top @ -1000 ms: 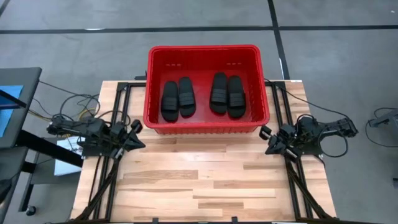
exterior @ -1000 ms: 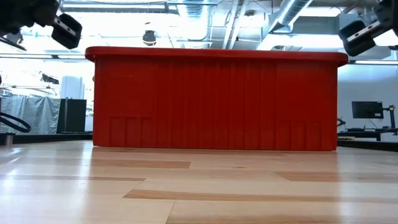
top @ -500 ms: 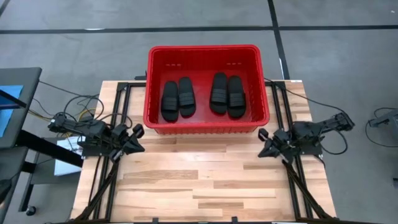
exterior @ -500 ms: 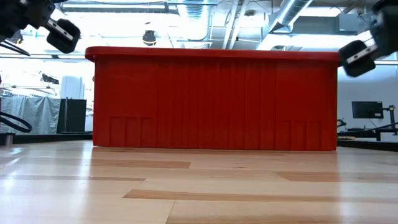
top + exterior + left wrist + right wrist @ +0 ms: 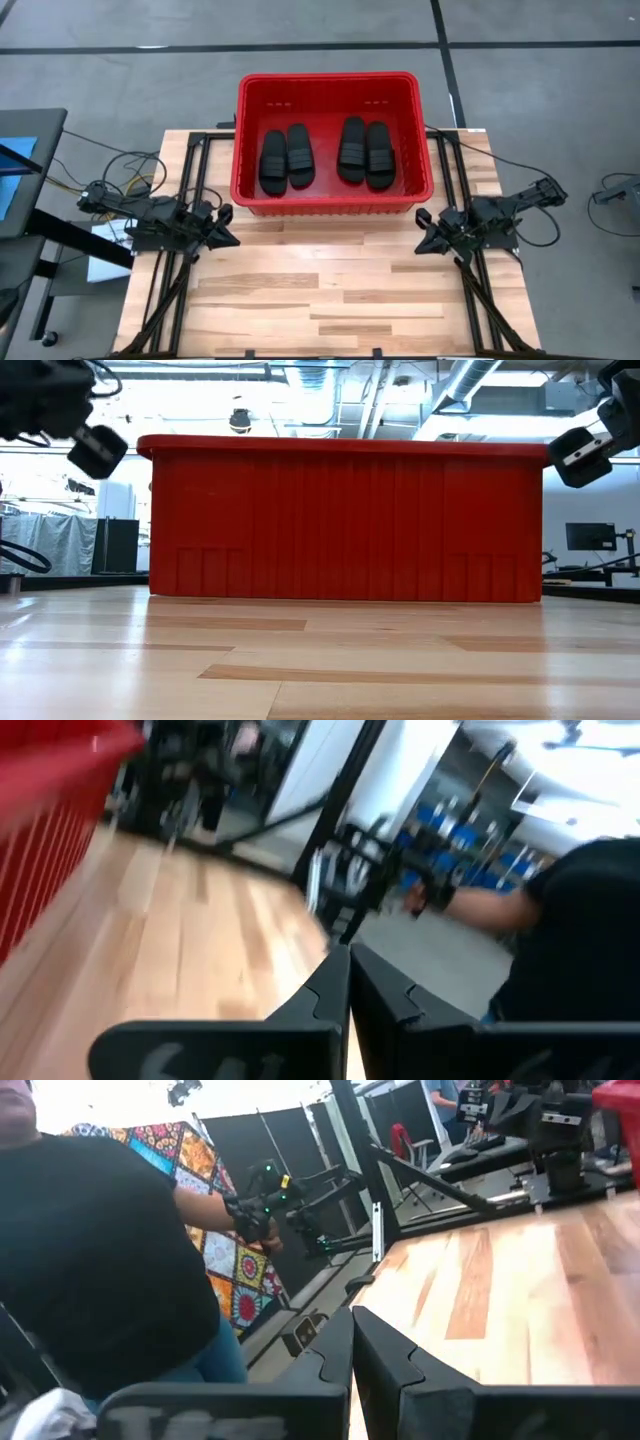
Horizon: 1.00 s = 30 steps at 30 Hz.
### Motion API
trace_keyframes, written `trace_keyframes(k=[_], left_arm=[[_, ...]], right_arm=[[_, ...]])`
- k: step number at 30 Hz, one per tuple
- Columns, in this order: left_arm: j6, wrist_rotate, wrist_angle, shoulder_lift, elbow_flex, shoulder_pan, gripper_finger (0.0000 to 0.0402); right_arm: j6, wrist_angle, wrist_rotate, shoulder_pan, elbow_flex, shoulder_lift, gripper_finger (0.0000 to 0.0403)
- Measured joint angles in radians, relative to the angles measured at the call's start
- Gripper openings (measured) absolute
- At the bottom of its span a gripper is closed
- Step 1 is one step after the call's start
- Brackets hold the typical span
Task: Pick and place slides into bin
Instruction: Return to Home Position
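Four matching black foam slide sandals (image 5: pixel 300 155) lie inside the large red plastic slotted bin (image 5: pixel 327 77) at the far side of the pale wooden bench (image 5: pixel 330 290), as two pairs side by side on its floor. Over the last second nothing in the bin has shifted; what has moved is my arms. The left hand (image 5: pixel 224 226) has slid a little back from the bin's near left corner and sunk lower. The right hand (image 5: pixel 425 219) has drawn inward over the bench near the bin's near right corner, then held. Both hands are pressed together and carry nothing; each wrist view shows its own closed tip to tip. I read that as the loading finished, with only the retreat to rest left. Each sandal's long axis runs from the bin's near wall toward its far wall, and the left pair leans slightly off that line. Which end is the toe I cannot tell from above.
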State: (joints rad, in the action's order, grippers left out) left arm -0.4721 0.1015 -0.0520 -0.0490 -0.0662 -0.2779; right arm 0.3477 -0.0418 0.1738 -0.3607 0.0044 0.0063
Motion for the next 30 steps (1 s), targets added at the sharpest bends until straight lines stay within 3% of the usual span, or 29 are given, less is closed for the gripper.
trace_keyframes(k=[5,10,21,30], left_arm=[[0.053,-0.007,0.146,0.0,0.0,0.0,0.0],[0.195,-0.02,0.172,0.0,-0.001,0.0,0.0],[0.435,-0.006,0.187,0.0,-0.003,0.0,0.0],[0.393,-0.062,0.192,0.0,-0.003,0.0,0.0]], right_arm=[[0.065,0.0,0.0,-0.005,0.0,0.0,0.0],[0.117,0.007,-0.044,-0.004,0.0,0.0,0.0],[0.028,0.012,-0.072,-0.039,0.0,0.083,0.0],[0.027,0.012,-0.071,-0.064,0.0,0.185,0.0]])
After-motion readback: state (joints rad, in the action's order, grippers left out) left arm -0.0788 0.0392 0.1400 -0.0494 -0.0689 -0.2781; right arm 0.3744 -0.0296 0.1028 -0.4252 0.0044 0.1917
